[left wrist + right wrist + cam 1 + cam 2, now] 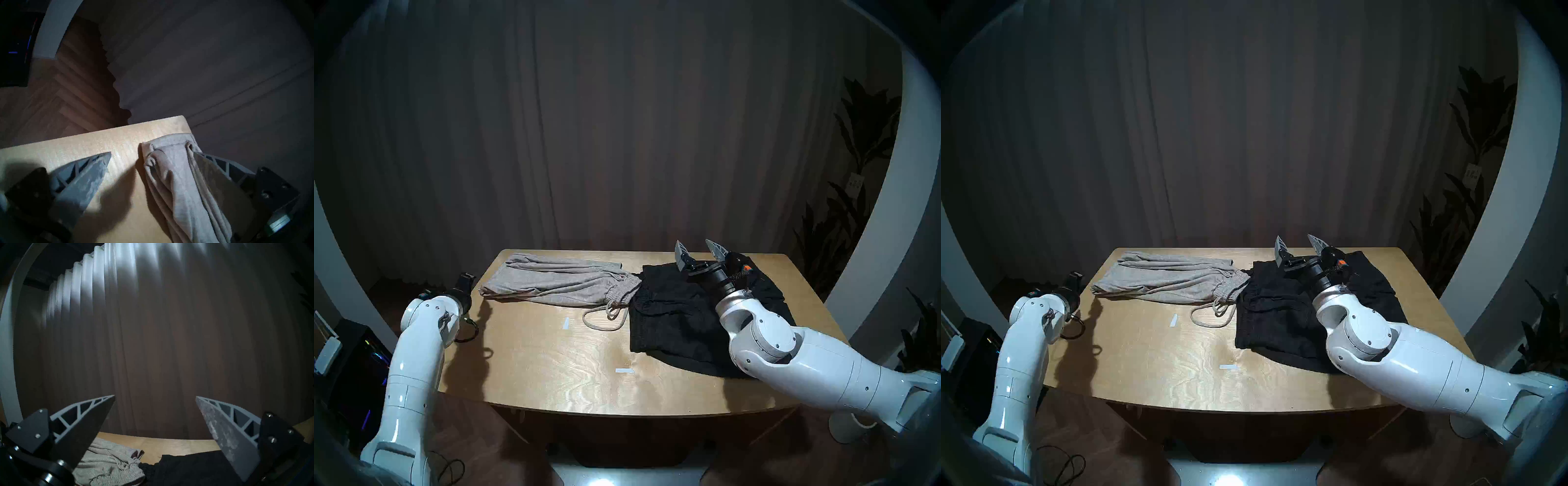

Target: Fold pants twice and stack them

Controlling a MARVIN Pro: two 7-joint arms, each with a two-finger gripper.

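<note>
On the light plywood table (551, 366) I had two garments side by side. The light heather grey knit pants with a pale drawstring cord (558, 283) lay bunched lengthwise across the far left part of the top, gathered waistband toward the middle, cord looped loose on the wood (602, 322). The black knit pants (673, 322) lay spread on the right half, their waistband edge touching the grey waistband. Neither pair looked neatly folded, and they were not stacked. My right gripper (699, 249) hung above the far part of the black pants, pointing away toward the dark curtain (619, 118), both ribbed grey fingers spread wide with nothing between them; the right wrist view (155, 412) confirmed a clear gap, curtain behind, black cloth (186, 468) and grey cloth (108, 465) below. My left gripper (466, 281) sat off the table's left edge, mostly hidden behind its own wrist in the head views. From the left wrist camera its fingers stood apart (152, 171), holding nothing; the leg end of the grey pants (178, 183) lay on the table corner (102, 142), seen between the fingers, nearer the right-hand one, contact unclear. Two small white tape strips (625, 370) marked the bare wood near the middle. A leafy plant (857, 142) stood at far right.
</note>
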